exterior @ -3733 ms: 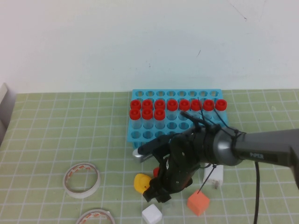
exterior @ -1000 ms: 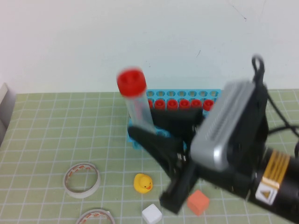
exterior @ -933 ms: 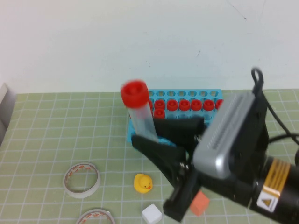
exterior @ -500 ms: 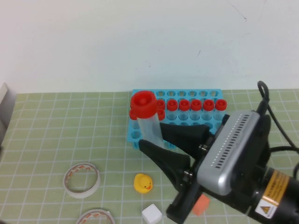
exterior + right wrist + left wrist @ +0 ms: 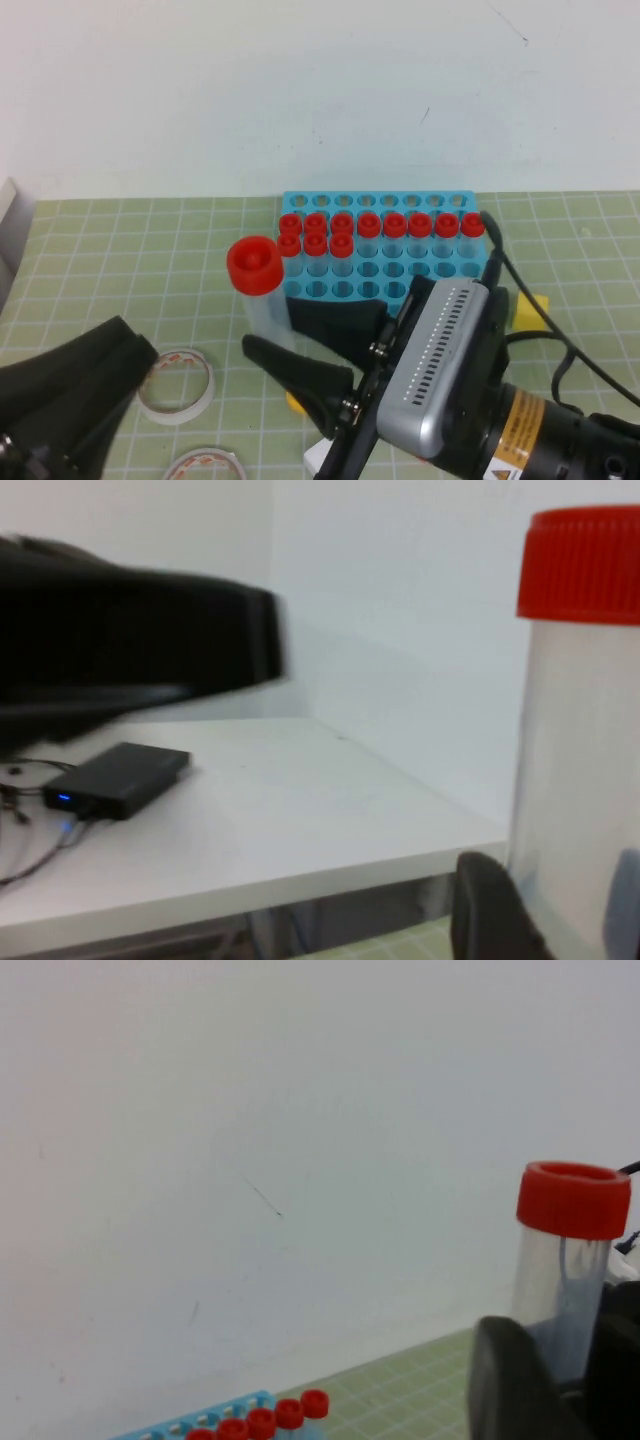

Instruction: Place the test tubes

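Note:
A clear test tube with a red cap (image 5: pixel 254 268) stands upright in the air to the left of the blue rack (image 5: pixel 440 203). My right gripper (image 5: pixel 272 325) is shut on its lower body, well above the table. The right wrist view shows the tube (image 5: pixel 578 730) close up, with one dark finger (image 5: pixel 490 910) against it. The left wrist view sees the same tube (image 5: pixel 570 1260) from the side. My left gripper (image 5: pixel 125 345) is raised at the lower left, apart from the tube. The rack holds one full row of red-capped tubes (image 5: pixel 381 224) and three more (image 5: pixel 315 243) in front.
Two tape rolls (image 5: pixel 176 385) (image 5: pixel 205 462) lie on the green grid mat at the lower left. A yellow duck (image 5: pixel 296 401) and a white cube (image 5: pixel 314 460) are mostly hidden behind my right arm. A yellow block (image 5: pixel 531 308) lies right of the rack.
My right gripper has carried the tube left and lower in the high view, off the rack. My left gripper has come into view at the lower left. The orange cube is now hidden.

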